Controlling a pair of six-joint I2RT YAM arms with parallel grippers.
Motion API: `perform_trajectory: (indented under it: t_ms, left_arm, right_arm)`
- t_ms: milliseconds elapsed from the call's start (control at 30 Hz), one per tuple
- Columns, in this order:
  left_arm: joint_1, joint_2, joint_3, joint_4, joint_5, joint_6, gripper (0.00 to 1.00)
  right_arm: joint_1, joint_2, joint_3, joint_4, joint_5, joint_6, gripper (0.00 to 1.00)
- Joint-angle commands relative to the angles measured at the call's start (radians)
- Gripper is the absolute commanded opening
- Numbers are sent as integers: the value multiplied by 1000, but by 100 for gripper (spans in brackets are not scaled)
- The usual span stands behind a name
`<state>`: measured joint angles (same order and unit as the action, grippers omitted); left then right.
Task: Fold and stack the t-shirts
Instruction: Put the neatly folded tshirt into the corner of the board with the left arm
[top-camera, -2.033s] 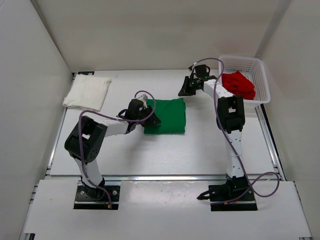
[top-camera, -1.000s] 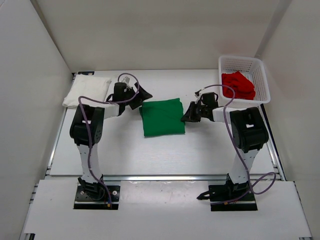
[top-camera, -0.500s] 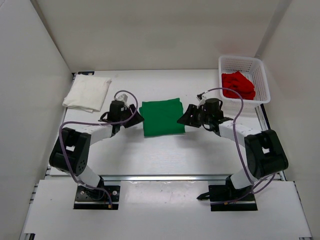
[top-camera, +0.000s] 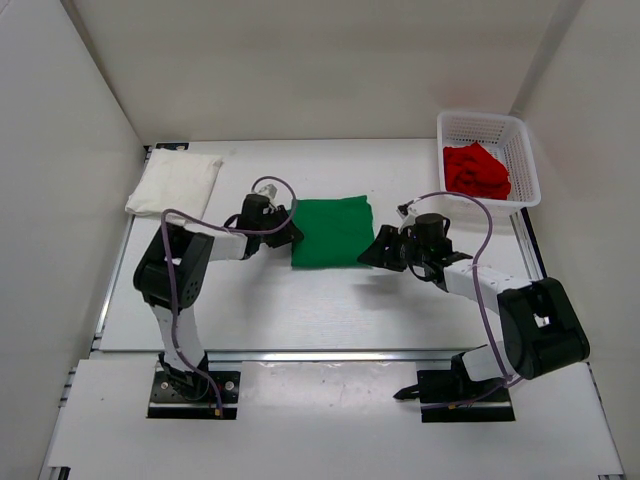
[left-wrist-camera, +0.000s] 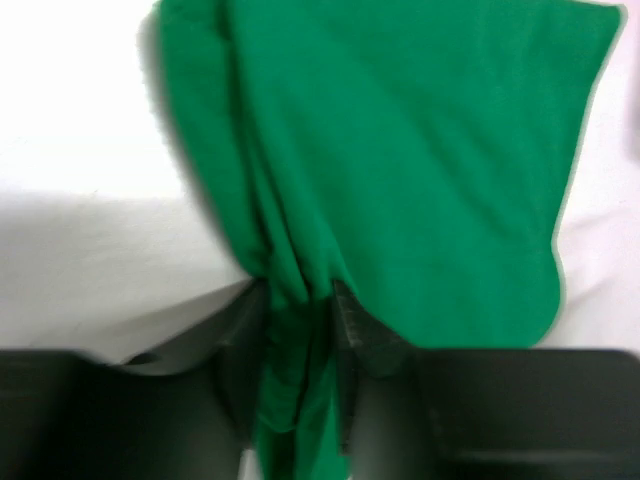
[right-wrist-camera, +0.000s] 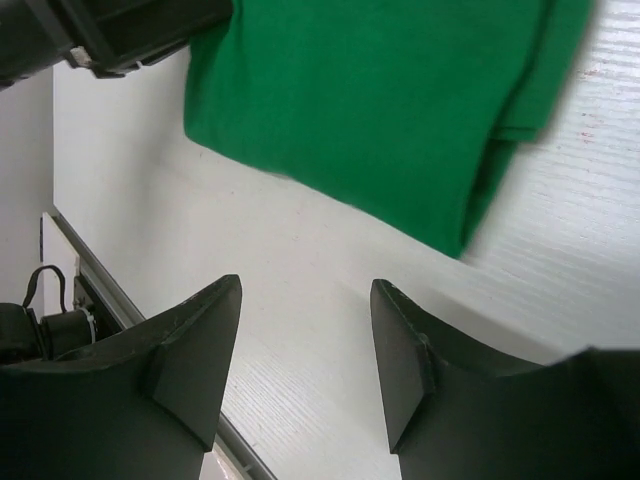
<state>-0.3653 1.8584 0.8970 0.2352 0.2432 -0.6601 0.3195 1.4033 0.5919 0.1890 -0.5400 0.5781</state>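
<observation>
Clearly soft, light cloth all round: limp, prone to bunching and sliding over the table (top-camera: 300, 300), best taken at an edge or corner with a shallow pinch. Farthest from the white mesh basket (top-camera: 480, 117): white t-shirt (top-camera: 175, 186), folded flat, untouched. Closer to the basket: left gripper (left-wrist-camera: 298, 295), clenched on the green t-shirt (top-camera: 333, 231) at the edge turned away from the basket, a gathered ridge of cloth squeezed in its pinch. Lies folded flat otherwise, roughly midway between white t-shirt and basket. Next, on the basket side of the green t-shirt: right gripper (right-wrist-camera: 307, 290), jaws parted, grasping nothing, bare table between them, a corner of the green cloth just beyond the tips. Inside the basket: red t-shirt (top-camera: 476, 170), crumpled, not yet folded.
</observation>
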Motion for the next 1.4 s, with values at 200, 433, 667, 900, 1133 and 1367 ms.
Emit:
perform_trajectory:
  t_ms: [200,433,667,900,1133,1367]
  left_arm:
    - [-54,82,214,-75,-21,13,0]
    - [84,80,586,-290,25,96,0]
    - [363,56,800,-416,74,131,0]
    - [684,13,522,-248,102,1,52]
    - [847,-88,214,-112,121,-128,99]
    - [708,-310,30,-88,-14,-70,99]
  right_arm:
    - [-10,-39,-3,92,-21,9,52]
    - [-19,-56,-21,101,-21,17,51]
    - [-22,17,16,86,-51,5,51]
    - [13,62,52,73,-66,-15,52]
    - [39,71,26,90,-61,-21,53]
    - [72,27,32,14,86,-55,78]
